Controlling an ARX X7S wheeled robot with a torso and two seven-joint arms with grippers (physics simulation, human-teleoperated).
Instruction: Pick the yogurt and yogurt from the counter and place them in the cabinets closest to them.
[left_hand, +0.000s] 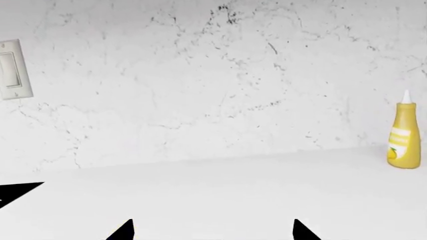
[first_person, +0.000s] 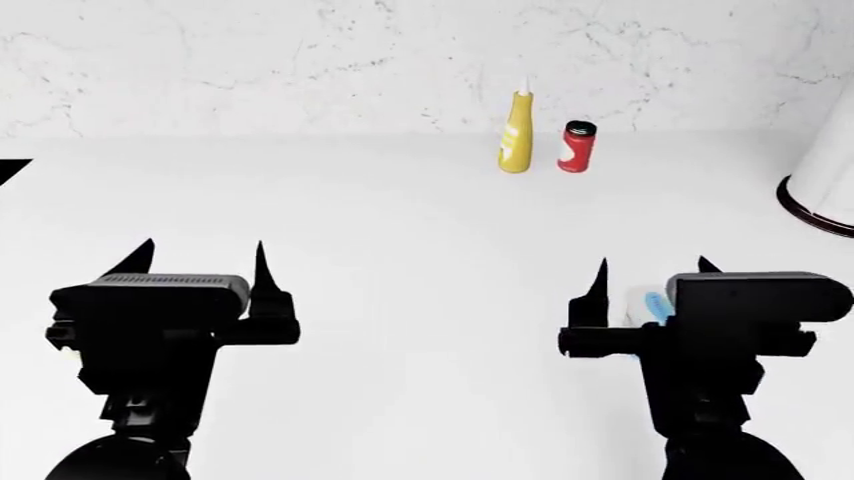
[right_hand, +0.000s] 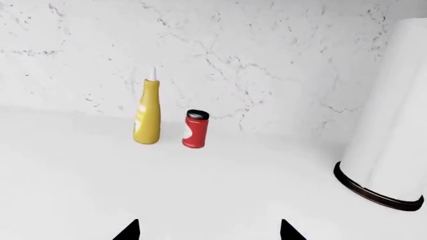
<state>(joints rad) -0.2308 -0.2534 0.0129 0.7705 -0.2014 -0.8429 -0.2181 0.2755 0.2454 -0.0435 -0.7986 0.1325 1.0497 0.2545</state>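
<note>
1. One yogurt cup (first_person: 650, 306) showed in the head view, lower right of the frame: a sliver of white with a light-blue band, mostly hidden behind the right gripper (first_person: 651, 272).
2. It sat on the counter (first_person: 400, 230) between or just under that gripper's two prongs; whether it was touched could not be told. The right wrist view did not show the cup at all.
3. The right gripper stood wide, prongs apart and pointing toward the back wall (first_person: 267, 60). The left gripper (first_person: 200, 258), lower left of the frame, was also spread wide and held nothing.
4. The second, yellow cup showed as a sliver at the left edge of the head view, mostly hidden behind the left gripper.
5. Judgement: the right arm was far the nearer to the blue-banded cup, the left well apart from it. The cup looked upright, so a level close from the side would suit.
6. Not to be confused: the yellow squeeze bottle (first_person: 517, 134) and red can (first_person: 577, 147) stood side by side at upper centre, near the wall.
7. A white cylinder on a dark base (first_person: 825, 175) stood at the right edge.
</note>
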